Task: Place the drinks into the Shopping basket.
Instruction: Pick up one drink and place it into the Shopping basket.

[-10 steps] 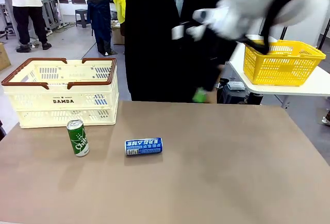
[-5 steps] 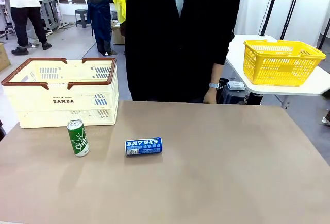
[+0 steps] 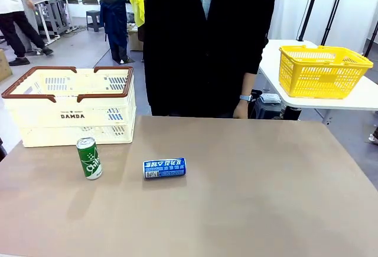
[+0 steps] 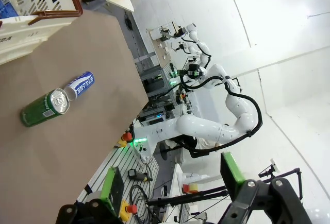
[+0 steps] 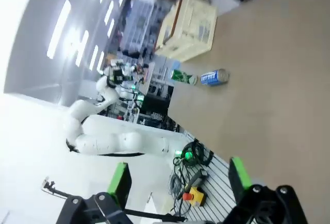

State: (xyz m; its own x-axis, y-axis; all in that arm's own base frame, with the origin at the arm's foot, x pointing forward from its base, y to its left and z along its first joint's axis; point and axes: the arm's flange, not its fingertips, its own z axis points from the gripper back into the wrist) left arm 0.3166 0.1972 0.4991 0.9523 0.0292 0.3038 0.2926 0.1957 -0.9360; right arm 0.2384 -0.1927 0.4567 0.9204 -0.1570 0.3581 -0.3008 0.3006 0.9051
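A green drink can (image 3: 89, 158) stands upright on the brown table, just in front of the cream Shopping basket (image 3: 41, 118) with its brown rim at the back left. To its right a blue drink can (image 3: 165, 168) lies on its side. My left gripper (image 4: 172, 183) hangs open high above the table with nothing between its fingers, far from the green can (image 4: 44, 108), the blue can (image 4: 81, 84) and the basket (image 4: 26, 33). My right gripper (image 5: 179, 180) is also open and empty, well away from the green can (image 5: 183, 77), blue can (image 5: 214, 77) and basket (image 5: 198, 23).
A person in a dark coat (image 3: 207, 44) stands at the far edge of the table, one hand (image 3: 240, 109) hanging down. A yellow mesh basket (image 3: 322, 71) sits on a white side table at the right.
The right arm, blurred across the upper right a second ago, has left the front view. The cans and basket have not moved.
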